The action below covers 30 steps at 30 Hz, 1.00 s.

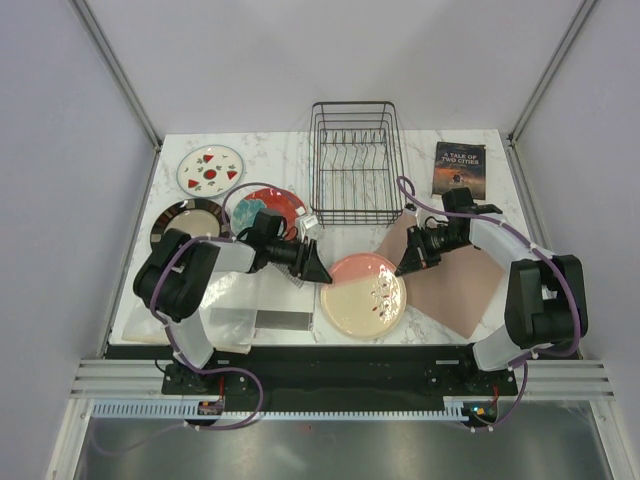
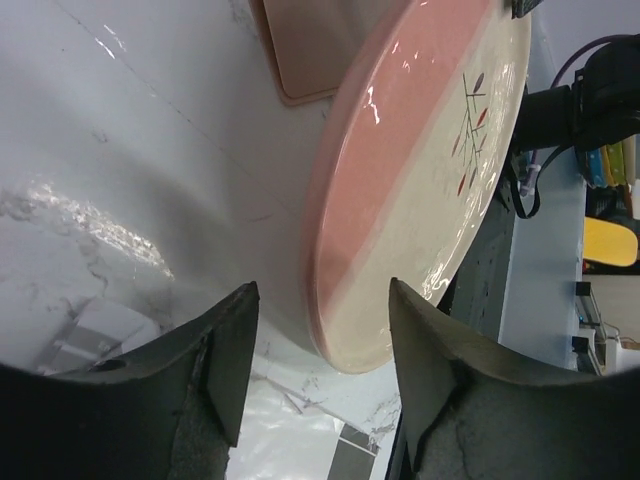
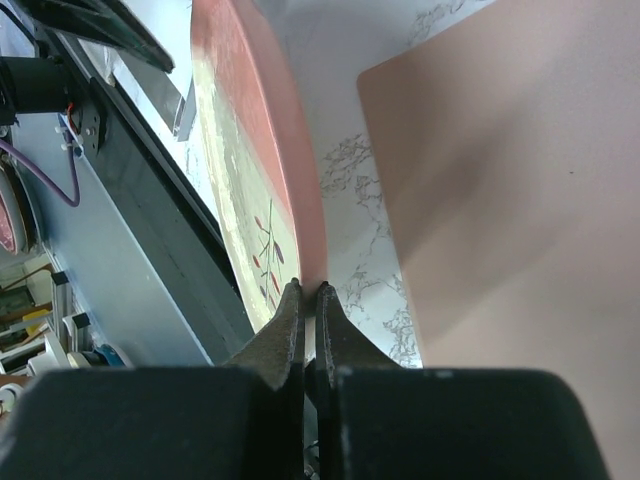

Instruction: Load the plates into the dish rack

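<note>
Top external view: the dish rack, black wire, stands at the far middle of the table with nothing in it. Its rows of upright prongs are bare, and its longer side seems to run from near to far. The table top is white marble, closed in by pale grey walls with metal posts at the corners.

A pinkish-brown mat lies flat on the right, with a dark book beyond it at the far right. Of the plates, the pink-and-cream plate sits near the front middle, between the two arms and just left of the mat. Its pink half faces the rack, its cream half faces the arm bases, and the twig mark is on its right side.

The other three plates are grouped at the far left:
- the white plate with red fruit marks, farthest back
- the brown-rimmed plate, nearer
- the red plate, partly under the left arm

The left gripper is at the pink-and-cream plate's left edge. Its fingers are spread apart with the rim between them, and I cannot tell whether they touch it. The right gripper has its fingers pressed together, holding the plate's right rim between the tips.
</note>
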Each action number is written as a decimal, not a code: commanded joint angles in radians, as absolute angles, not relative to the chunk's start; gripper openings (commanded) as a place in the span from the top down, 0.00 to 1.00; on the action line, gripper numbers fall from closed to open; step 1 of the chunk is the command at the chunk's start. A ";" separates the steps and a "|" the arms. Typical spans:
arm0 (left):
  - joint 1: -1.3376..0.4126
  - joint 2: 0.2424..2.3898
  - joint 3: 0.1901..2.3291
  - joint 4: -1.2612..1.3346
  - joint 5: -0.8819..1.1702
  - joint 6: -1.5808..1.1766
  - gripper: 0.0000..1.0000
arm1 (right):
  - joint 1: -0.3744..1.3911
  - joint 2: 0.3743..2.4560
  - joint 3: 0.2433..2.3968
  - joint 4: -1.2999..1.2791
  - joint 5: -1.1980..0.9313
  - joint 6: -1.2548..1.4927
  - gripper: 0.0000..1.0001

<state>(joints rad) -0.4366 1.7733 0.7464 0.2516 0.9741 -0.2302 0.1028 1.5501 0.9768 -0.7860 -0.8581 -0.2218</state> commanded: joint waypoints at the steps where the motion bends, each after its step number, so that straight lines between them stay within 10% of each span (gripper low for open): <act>1: -0.446 1.831 0.807 0.316 1.055 -0.193 0.41 | 0.101 1.545 1.026 -0.792 -0.957 -0.230 1.00; 10: -0.445 1.847 0.819 0.302 1.135 -0.176 0.81 | 0.103 1.606 1.058 -0.787 -0.942 -0.250 0.98; 15: -0.445 1.824 0.807 0.302 1.134 -0.160 0.97 | 0.113 1.719 1.098 -0.963 -0.962 -0.428 0.61; 30: -0.443 1.833 0.857 0.362 1.108 -0.235 0.98 | 0.178 1.813 1.135 -1.085 -1.015 -0.558 0.54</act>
<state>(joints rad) -0.4408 1.8458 0.8070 0.2733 1.0485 -0.2016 0.1692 1.8107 1.0904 -1.0592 -0.9466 -0.5125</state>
